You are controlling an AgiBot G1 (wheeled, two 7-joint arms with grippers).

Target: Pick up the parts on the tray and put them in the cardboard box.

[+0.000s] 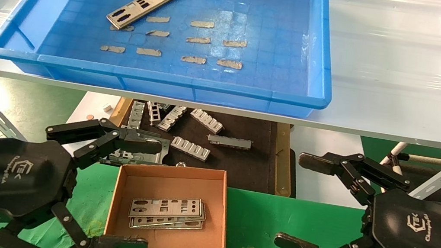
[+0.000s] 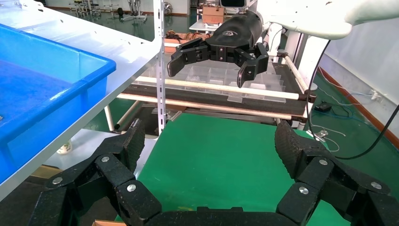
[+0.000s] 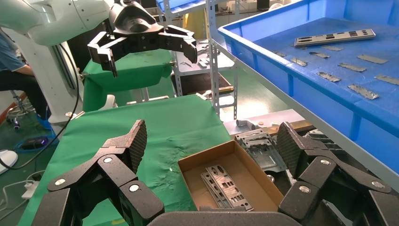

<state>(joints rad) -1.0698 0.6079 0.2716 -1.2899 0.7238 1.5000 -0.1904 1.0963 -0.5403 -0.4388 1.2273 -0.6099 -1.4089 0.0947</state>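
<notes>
I judge I'm between picks: left claw [image 1: 116,189] and right claw [image 1: 309,203] released at frame bottom, one punched silver metal plate [image 1: 143,5] waits upper left in the blue plastic tray [image 1: 226,86], next bound for the brown cardboard box [image 1: 225,212]

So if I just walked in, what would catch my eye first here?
Probably the big blue tray on the white shelf up top, with a single silver part lying in its far left area among grey patches. Below it, a small cardboard box on the green table holds a stack of similar plates. Two black pincers, left and right, hang open on either side of it.
</notes>
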